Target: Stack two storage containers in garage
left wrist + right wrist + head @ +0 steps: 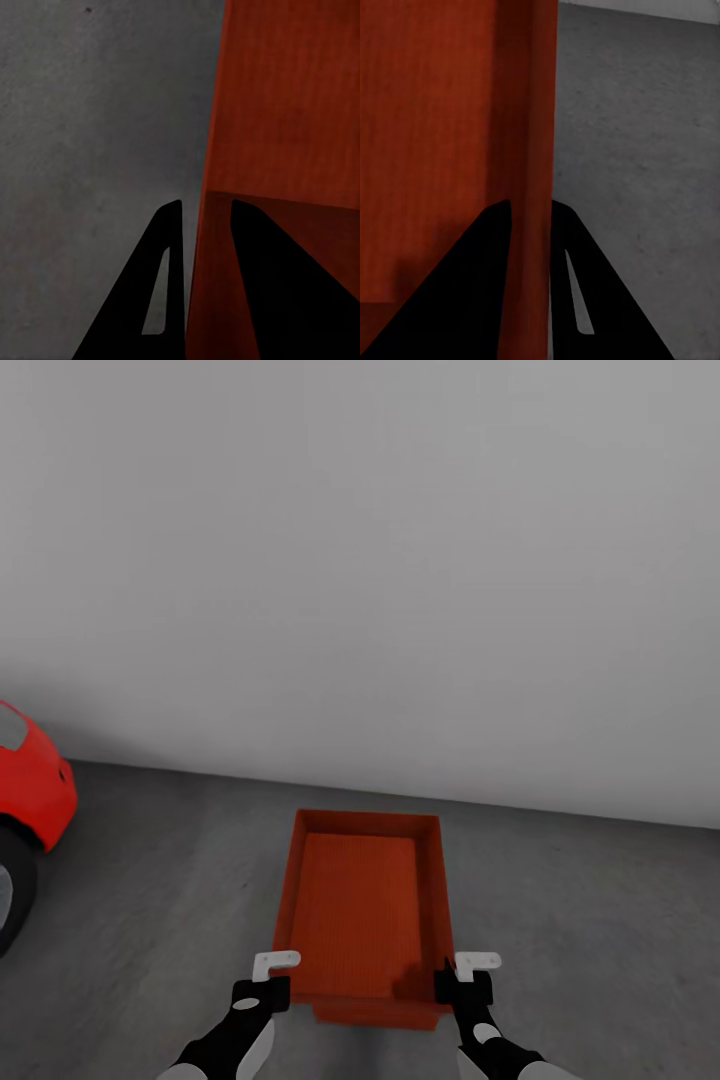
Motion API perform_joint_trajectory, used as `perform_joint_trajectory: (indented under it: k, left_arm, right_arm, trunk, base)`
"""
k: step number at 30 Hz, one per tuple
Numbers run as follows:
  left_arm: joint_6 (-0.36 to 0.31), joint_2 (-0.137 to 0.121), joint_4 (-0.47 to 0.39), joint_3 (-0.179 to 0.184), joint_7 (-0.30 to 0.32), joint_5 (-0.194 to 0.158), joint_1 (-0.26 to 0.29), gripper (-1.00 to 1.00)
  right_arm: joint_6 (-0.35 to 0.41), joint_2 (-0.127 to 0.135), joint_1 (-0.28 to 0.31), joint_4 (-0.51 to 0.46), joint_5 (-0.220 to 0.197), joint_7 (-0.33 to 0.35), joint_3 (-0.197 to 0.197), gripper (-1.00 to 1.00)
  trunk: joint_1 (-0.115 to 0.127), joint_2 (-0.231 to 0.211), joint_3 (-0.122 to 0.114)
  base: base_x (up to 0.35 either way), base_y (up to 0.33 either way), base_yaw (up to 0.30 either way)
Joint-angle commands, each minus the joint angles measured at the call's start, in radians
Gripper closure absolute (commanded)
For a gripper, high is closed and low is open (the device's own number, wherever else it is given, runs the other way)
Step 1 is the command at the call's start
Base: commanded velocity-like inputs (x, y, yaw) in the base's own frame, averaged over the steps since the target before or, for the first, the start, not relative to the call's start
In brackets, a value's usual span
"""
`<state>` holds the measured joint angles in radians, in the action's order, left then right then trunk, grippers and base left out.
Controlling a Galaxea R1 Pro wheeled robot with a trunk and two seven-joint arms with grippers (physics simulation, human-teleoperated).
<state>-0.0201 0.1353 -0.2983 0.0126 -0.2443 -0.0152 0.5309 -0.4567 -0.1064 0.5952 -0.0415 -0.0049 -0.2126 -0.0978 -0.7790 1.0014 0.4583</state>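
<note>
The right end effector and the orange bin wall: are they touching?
Touching. In the right wrist view, the right end effector straddles the container wall, both fingers flush against it with no visible gap.

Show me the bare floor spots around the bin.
Bare grey floor runs between the storage container and the right edge, and in a strip up to the white wall. Left is narrower, bounded by the red car. The near corners are crowded by the left gripper and right gripper.
</note>
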Motion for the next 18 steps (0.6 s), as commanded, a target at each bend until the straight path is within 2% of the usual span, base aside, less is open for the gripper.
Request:
perform_joint_trajectory:
  k: [1,7,18]
  left_arm:
    - [-0.003,-0.001,0.003,0.014,-0.007,-0.017,0.0,1.0]
    - [-0.003,-0.001,0.003,0.013,-0.007,-0.016,0.0,1.0]
    - [-0.003,-0.002,0.004,0.013,-0.007,-0.015,0.0,1.0]
  right_arm:
    - [-0.043,0.001,0.002,-0.001,0.002,-0.007,-0.01,1.0]
    - [-0.043,0.001,0.002,-0.001,0.002,-0.007,-0.01,1.0]
    - [-0.042,0.001,0.002,-0.001,-0.005,-0.007,-0.009,1.0]
  trunk:
    - [-0.001,0.001,0.001]
    - [-0.001,0.001,0.001]
    - [-0.001,0.001,0.008]
  base:
    - [0.321,0.0,0.0]
    - [0.3,0.0,0.0]
    - [0.028,0.0,0.0]
